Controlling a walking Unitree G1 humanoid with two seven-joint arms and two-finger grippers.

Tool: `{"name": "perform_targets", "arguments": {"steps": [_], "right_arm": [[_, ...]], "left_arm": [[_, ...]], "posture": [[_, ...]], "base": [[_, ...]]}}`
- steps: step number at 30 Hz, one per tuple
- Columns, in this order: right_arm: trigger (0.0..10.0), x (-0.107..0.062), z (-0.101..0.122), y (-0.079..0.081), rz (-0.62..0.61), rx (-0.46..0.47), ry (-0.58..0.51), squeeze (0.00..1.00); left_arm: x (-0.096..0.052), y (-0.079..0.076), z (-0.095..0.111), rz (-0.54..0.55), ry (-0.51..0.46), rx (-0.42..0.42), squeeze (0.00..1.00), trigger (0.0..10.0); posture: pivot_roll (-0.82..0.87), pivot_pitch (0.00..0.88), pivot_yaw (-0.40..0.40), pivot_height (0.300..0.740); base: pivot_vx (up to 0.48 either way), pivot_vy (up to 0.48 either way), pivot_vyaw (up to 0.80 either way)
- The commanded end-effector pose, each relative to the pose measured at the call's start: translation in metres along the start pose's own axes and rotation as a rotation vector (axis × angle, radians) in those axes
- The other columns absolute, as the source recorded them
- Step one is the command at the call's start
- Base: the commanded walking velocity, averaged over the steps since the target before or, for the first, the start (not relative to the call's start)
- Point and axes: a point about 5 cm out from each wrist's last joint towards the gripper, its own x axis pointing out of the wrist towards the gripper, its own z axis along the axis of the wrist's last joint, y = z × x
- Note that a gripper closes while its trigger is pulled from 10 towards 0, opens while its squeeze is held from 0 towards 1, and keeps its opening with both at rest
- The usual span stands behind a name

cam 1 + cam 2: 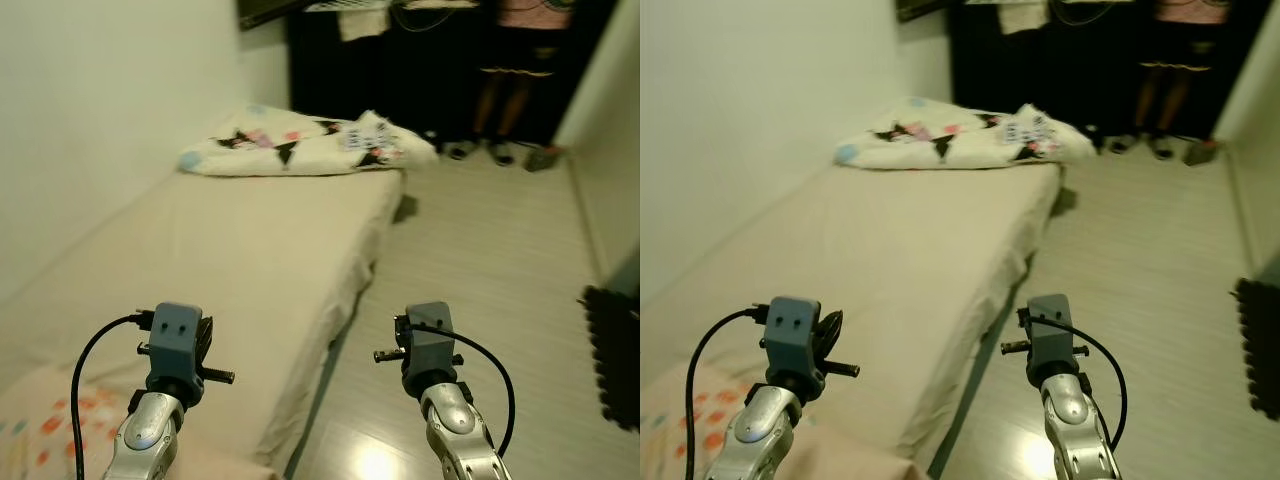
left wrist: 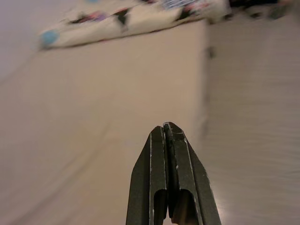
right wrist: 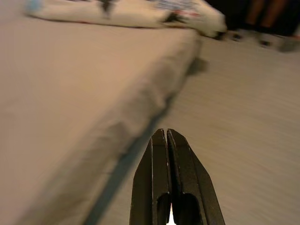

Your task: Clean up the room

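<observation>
The folded blanket [image 1: 300, 140] with the colourful print sits at the far end of the bed [image 1: 240, 260], right up by the wall. Left end effector [image 2: 167, 136] is held over the mattress with fingers pressed together, nothing in it. Right end effector [image 3: 166, 140] is also closed and empty, over the floor [image 1: 480, 300] just beside the bed edge. A person's legs [image 1: 505, 100] are at the far end of the room.

One bed [image 1: 250, 250], one patterned blanket [image 1: 300, 140], two grippers, left gripper [image 2: 165, 129] and right gripper [image 3: 165, 133], one person [image 1: 520, 60] standing, two shoes [image 1: 480, 150].
</observation>
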Motion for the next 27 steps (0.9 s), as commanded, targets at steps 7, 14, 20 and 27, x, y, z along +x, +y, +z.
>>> {"name": "perform_targets", "arguments": {"steps": [7, 14, 20, 27], "right_arm": [[10.0, 0.0015, 0.0016, 0.0052, 0.006, 0.032, 0.006, 0.0], [10.0, 0.0018, 0.0014, 0.0074, 0.005, 0.036, 0.006, 0.0], [10.0, 0.0026, 0.0021, 0.0082, 0.009, 0.037, 0.005, 0.0], [10.0, 0.0026, 0.0024, 0.0081, 0.014, 0.033, 0.004, 0.0]], "left_arm": [[-0.0022, 0.0051, -0.0073, 0.017, 0.044, 0.041, 0.0, 10.0], [-0.0016, 0.004, -0.0037, 0.002, 0.018, 0.018, 0.0, 10.0], [-0.0006, 0.0026, -0.0058, 0.0, 0.034, 0.041, 0.0, 10.0], [-0.0021, -0.0001, -0.0074, -0.007, 0.038, 0.039, 0.0, 10.0]], "posture": [[-0.05, 0.072, 0.042, 0.74], [-0.05, 0.062, 0.047, 0.74], [-0.05, 0.053, 0.041, 0.74], [-0.05, 0.053, 0.041, 0.74]], "base": [[0.0, 0.0, -0.8], [0.0, 0.0, -0.8], [0.0, 0.0, -0.8], [0.0, 0.0, -0.8]]}}
